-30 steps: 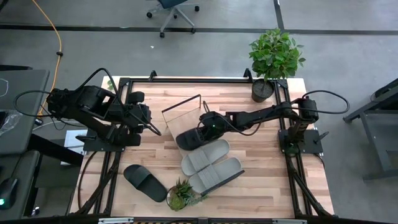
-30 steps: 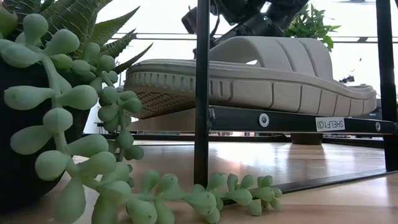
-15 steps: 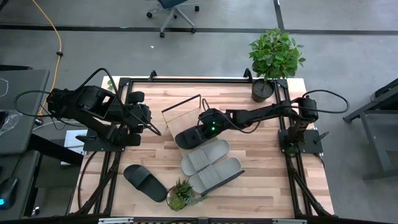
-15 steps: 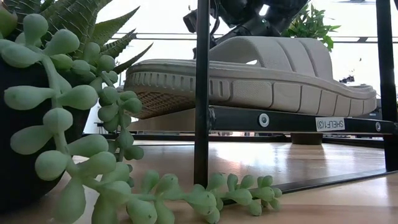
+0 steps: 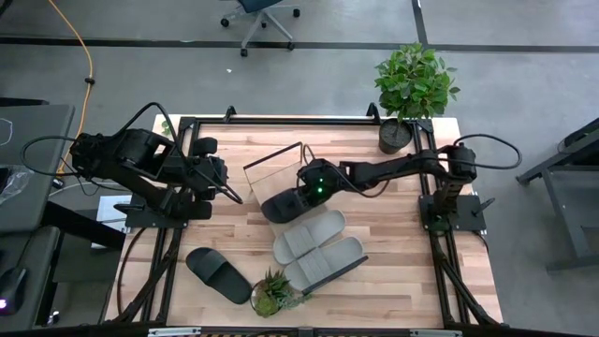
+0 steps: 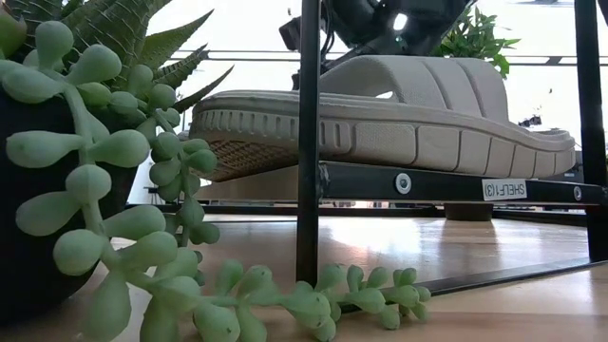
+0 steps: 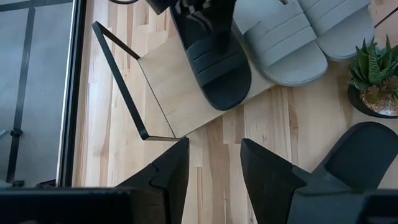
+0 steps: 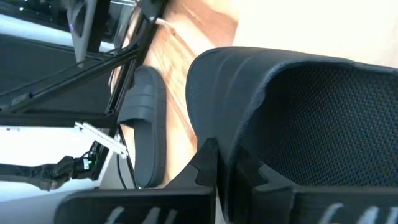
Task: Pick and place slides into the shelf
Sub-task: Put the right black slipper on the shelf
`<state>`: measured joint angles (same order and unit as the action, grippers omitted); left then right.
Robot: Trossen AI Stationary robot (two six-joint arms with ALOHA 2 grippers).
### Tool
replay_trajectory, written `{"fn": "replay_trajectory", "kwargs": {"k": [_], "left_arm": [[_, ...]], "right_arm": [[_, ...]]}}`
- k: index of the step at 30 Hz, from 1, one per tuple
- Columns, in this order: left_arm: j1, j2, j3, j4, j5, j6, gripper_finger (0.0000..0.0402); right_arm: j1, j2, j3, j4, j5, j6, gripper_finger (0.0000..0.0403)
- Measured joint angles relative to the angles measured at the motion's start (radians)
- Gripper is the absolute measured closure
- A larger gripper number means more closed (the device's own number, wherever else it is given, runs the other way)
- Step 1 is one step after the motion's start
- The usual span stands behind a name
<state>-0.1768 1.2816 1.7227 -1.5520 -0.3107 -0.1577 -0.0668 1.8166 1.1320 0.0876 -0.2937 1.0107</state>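
Note:
The shelf (image 5: 274, 171) is a light board with black rod ends, lying slantwise at mid-table. Two light grey slides (image 5: 310, 235) (image 5: 326, 262) rest sole-down on it; the low view shows one grey slide (image 6: 399, 109) above the shelf rail (image 6: 456, 184). My right gripper (image 5: 313, 188) is shut on a black slide (image 5: 284, 204) over the board. The second black slide (image 5: 217, 274) lies flat on the table near the near-left corner. My left gripper (image 5: 223, 178) waits open left of the shelf; its wrist view shows the open gripper (image 7: 214, 167) above bare tabletop. My right gripper pinches the black slide by its wide strap (image 8: 239, 118), the strap's edge running between the two fingers (image 8: 205, 163). It comes from above and from the table's right side. The left wrist view shows the black slide (image 7: 217, 68) lying across the board, its rounded end past the board's edge; whether it rests there I cannot tell.
A small succulent pot (image 5: 274, 293) stands at the near edge beside the shelf's near end and fills the low view's left side (image 6: 85, 161). A tall potted plant (image 5: 409, 94) stands at the far right corner. Bare tabletop lies between the left gripper and the loose black slide.
My right gripper, still shut on the black slide, has shifted a little toward the table's left and far edges, carrying the slide along over the shelf board. The left arm and the grey slides have stayed put.

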Motion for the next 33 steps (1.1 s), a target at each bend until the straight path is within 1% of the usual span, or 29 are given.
{"fn": "replay_trajectory", "kwargs": {"k": [5, 10, 14, 21, 30, 33], "left_arm": [[0.000, 0.000, 0.000, 0.000, 0.000, -0.001, 0.0268], [0.000, 0.000, 0.000, 0.000, -0.001, -0.002, 0.0268], [0.000, 0.000, 0.000, 0.000, -0.003, -0.002, 0.0268], [0.000, 0.000, 0.000, -0.005, -0.003, -0.002, 0.0268], [0.000, 0.000, 0.000, -0.020, -0.005, -0.003, 0.0268], [0.000, 0.000, 0.000, -0.020, -0.006, -0.003, 0.0268]], "right_arm": [[-0.005, 0.011, 0.000, 0.017, -0.008, 0.001, 0.0403], [-0.005, 0.031, 0.000, 0.055, -0.057, -0.007, 0.0403], [-0.004, 0.037, 0.000, 0.053, -0.059, -0.006, 0.0403], [0.004, 0.048, 0.000, 0.051, -0.100, 0.001, 0.0403], [0.009, 0.051, 0.000, 0.048, -0.101, 0.003, 0.0402], [0.009, 0.051, 0.000, 0.048, -0.107, 0.002, 0.0391]]}}
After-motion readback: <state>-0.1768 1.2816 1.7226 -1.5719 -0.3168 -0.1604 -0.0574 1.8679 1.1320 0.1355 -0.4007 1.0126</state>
